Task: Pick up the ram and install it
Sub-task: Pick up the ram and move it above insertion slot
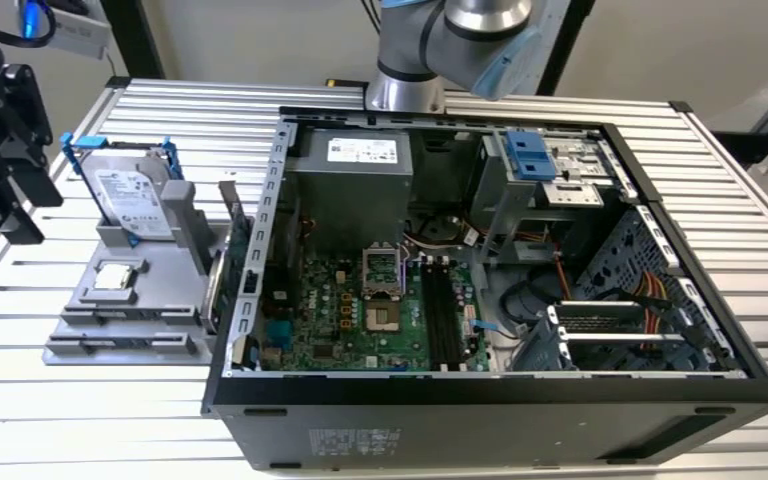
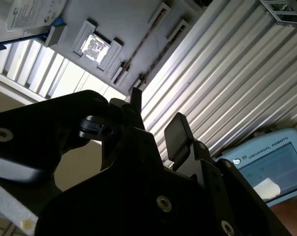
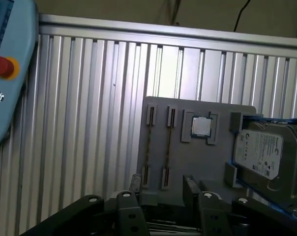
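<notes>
Hand: the hand (image 3: 162,191) is released, its two fingers (image 3: 134,189) spread apart with nothing between them. In both wrist views it hangs clear of the grey holder, touching nothing.
Ram: there's the ram (image 3: 169,147), a thin dark strip seated edge-up in a long slot of the holder (image 3: 197,162), the slot just beside the chip. In the second wrist view it is the dark line (image 2: 138,45) running next to the bright chip.
Neighbouring slot: another long slot (image 3: 149,147) lies parallel, on the far side from the chip, and shows a similar thin strip. I cannot tell what sits in it.
Chip: the small square silver chip (image 1: 115,278) lies flat in its pocket, between the ram slots and the hard drive.
Hard drive: the silver hard drive (image 1: 131,195) stands upright in its blue frame at the holder's far end.
Computer case: the open computer case (image 1: 491,410) lies on its side just beside the holder, towards the exterior view's right, with the green motherboard (image 1: 344,310) facing up and long dark memory slots (image 1: 442,315) running along it.
Bench: a ribbed aluminium bench (image 1: 91,420) carries the holder and the case.
Arm: the arm (image 1: 451,35) rises behind the case.
Pendant: a blue pendant (image 3: 13,113) with a red button sits off the bench's edge.
</notes>
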`<state>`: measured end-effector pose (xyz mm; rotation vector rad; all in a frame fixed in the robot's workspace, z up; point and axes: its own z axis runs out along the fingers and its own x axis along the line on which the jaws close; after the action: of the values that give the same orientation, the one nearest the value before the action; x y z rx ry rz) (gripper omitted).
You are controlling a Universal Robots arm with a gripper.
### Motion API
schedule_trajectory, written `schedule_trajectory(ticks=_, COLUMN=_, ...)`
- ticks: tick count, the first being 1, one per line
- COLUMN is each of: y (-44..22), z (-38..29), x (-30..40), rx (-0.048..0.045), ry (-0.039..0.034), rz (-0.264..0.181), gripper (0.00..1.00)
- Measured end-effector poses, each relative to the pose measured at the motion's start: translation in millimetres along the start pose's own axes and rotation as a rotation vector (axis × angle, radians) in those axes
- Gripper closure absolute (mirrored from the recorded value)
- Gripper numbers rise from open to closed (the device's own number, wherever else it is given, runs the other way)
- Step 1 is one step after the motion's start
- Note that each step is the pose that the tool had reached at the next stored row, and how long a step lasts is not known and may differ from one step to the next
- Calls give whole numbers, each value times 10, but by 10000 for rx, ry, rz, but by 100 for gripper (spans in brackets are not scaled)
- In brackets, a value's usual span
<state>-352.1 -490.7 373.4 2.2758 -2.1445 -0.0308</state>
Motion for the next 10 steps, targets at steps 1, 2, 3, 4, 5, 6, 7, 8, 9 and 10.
schedule_trajectory(ticks=1, y=0, z=8, x=0, rx=1, ry=-2, rz=118, gripper=0)
schedule_trajectory(ticks=2, y=0, z=16, x=0, rx=3, ry=-5, rz=216, gripper=0)
schedule_trajectory(ticks=3, y=0, z=24, x=0, rx=4, ry=-7, rz=285, gripper=0)
schedule_trajectory(ticks=4, y=-1, z=30, x=0, rx=3, ry=-8, rz=315, gripper=0)
schedule_trajectory(ticks=5, y=-1, z=37, x=-1, rx=3, ry=-8, rz=337, gripper=0)
schedule_trajectory(ticks=6, y=-1, z=44, x=-1, rx=3, ry=-9, rz=350, gripper=0)
schedule_trajectory(ticks=7, y=-1, z=51, x=-1, rx=3, ry=-7, rz=358, gripper=0)
schedule_trajectory(ticks=8, y=-1, z=59, x=-2, rx=3, ry=-3, rz=363, gripper=0)
schedule_trajectory(ticks=9, y=-1, z=66, x=-2, rx=2, ry=3, rz=368, gripper=0)
schedule_trajectory(ticks=10, y=-2, z=75, x=-3, rx=3, ry=8, rz=374, gripper=0)
